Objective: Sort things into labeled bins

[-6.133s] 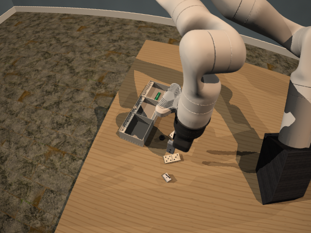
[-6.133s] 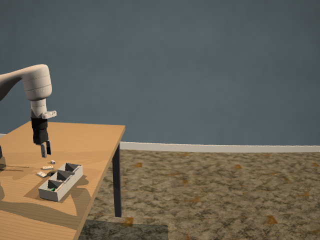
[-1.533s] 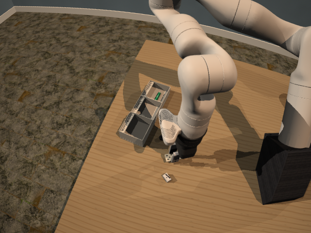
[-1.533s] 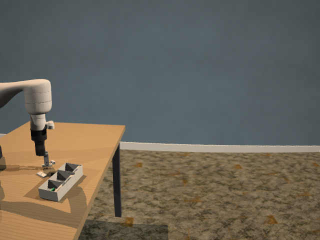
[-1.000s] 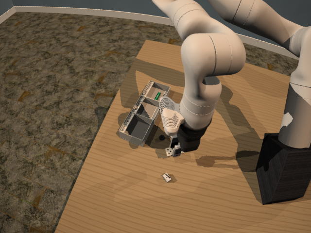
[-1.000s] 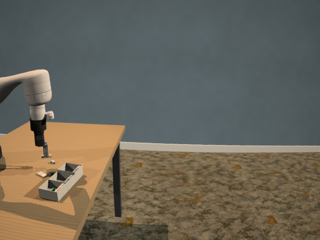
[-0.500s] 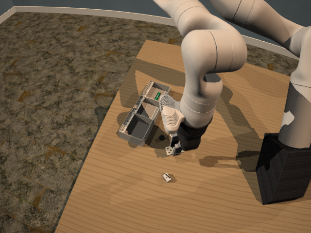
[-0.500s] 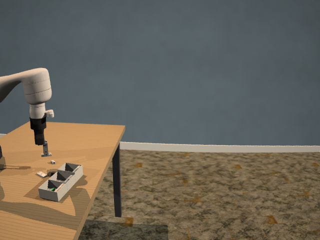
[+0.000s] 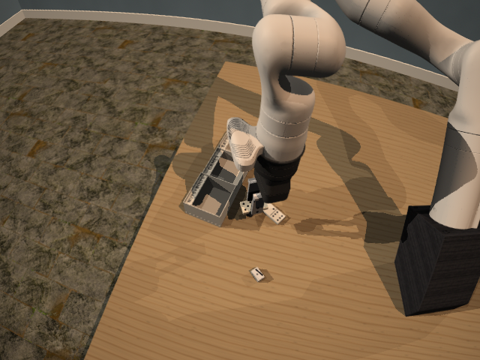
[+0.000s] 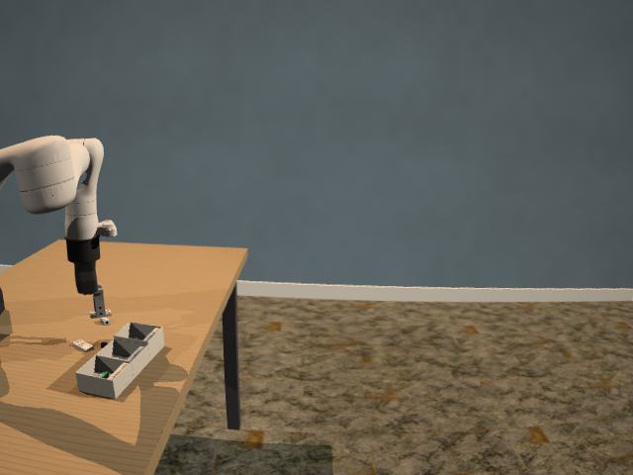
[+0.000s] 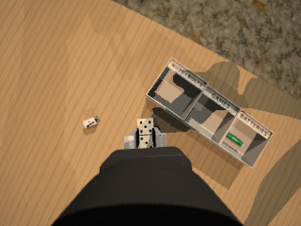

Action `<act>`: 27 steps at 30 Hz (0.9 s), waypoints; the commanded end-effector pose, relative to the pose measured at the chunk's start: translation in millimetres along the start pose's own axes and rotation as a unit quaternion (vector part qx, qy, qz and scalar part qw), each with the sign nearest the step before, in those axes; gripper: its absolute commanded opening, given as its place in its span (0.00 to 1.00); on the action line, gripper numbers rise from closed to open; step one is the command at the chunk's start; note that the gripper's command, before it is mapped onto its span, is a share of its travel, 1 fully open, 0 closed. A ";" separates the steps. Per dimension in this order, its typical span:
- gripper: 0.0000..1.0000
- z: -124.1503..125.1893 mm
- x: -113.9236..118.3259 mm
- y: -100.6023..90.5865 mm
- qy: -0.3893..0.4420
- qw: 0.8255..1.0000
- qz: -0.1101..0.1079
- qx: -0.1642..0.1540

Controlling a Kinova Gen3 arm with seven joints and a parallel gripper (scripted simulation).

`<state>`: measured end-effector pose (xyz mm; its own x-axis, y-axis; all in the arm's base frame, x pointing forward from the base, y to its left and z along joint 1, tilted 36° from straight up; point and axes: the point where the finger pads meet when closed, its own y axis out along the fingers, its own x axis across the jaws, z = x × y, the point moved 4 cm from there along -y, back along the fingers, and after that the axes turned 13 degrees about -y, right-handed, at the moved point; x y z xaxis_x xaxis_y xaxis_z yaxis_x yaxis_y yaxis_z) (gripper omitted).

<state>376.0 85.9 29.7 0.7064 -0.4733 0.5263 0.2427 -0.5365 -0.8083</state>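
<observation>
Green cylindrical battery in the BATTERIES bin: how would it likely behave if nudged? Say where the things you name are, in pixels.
The green cylindrical battery (image 10: 104, 374) (image 11: 234, 138) would probably roll, being round and lying on its side. The grey bin walls (image 10: 96, 387) (image 11: 262, 150) around it should stop it soon. Its smooth, straight body looks stiff, so it likely wouldn't bend.

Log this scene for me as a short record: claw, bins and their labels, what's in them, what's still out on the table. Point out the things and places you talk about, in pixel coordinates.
claw (image 9: 253, 201) (image 10: 100, 312) (image 11: 146, 135): shut on a domino (image 9: 244, 206) (image 10: 106, 313) (image 11: 145, 126)
bins (image 9: 201, 217) (image 10: 95, 386): three, joined in a row
labels: nuts+bolts, games, batteries
batteries bin (image 11: 262, 150): green battery (image 10: 104, 374) (image 11: 234, 138)
on table: second domino (image 9: 276, 214) (image 10: 82, 344); pencil sharpener (image 9: 256, 274) (image 10: 104, 321) (image 11: 90, 122); small black thing (image 10: 103, 344), kind unclear
</observation>
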 end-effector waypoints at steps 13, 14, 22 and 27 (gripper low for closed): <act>0.49 -6.0 80.6 0.5 0.170 0.985 -0.002 -0.002; 0.49 -6.4 86.6 0.5 0.194 0.981 -0.002 -0.001; 0.49 -8.2 122.6 0.4 0.339 0.941 -0.002 -0.001; 0.49 -8.3 124.6 0.4 0.453 0.891 -0.002 -0.001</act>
<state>457.1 20.7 95.3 -0.0407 -0.8366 0.5463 0.2356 -0.5393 -0.8084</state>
